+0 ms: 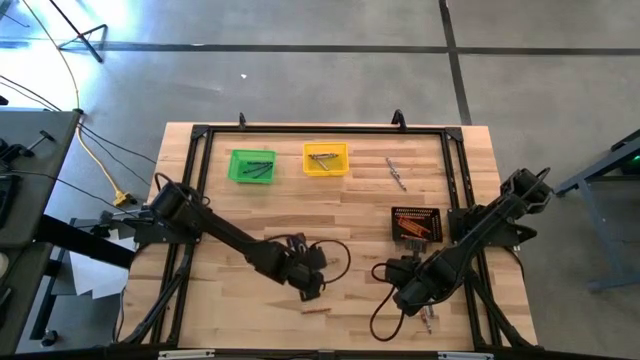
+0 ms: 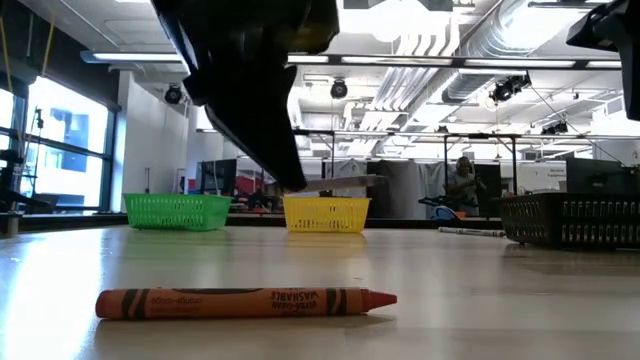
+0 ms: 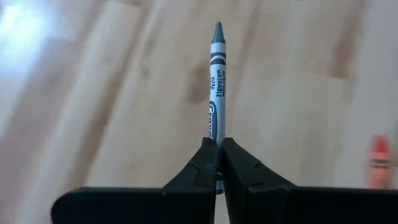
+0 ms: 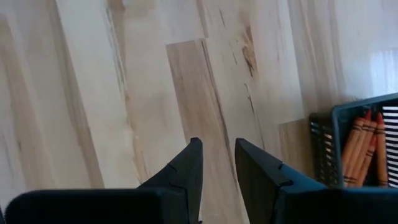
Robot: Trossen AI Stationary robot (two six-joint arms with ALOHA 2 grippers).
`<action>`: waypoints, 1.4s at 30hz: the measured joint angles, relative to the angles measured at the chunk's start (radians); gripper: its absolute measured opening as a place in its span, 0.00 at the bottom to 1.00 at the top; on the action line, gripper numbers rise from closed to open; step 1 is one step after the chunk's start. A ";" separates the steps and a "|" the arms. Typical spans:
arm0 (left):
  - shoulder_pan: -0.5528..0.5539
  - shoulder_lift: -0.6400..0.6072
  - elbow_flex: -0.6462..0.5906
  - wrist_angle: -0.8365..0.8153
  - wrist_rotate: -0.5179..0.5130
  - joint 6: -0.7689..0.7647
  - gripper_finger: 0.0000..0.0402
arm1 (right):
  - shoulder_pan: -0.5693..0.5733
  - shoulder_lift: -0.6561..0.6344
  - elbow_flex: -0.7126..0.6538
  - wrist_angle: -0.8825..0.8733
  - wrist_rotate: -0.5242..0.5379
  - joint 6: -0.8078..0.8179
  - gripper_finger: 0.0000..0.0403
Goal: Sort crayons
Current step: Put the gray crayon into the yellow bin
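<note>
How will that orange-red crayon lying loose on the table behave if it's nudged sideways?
The orange-red crayon looks round and lies flat on smooth wood, so it would probably roll rather than slide. Its paper wrapper should give decent grip. The grey crayon juts straight from the left gripper without sagging, suggesting crayons are stiff and light.

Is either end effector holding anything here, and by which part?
The left end effector pinches a grey crayon at its blunt end, tip pointing forward. The right end effector holds nothing.

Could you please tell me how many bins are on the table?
3: the green bin and yellow bin side by side at the far edge, the black bin toward the right arm. None seem hidden.
</note>
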 joint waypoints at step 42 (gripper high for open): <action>0.799 -0.144 0.002 0.167 0.110 0.334 0.00 | 0.000 0.000 0.000 -0.073 0.036 -0.011 0.22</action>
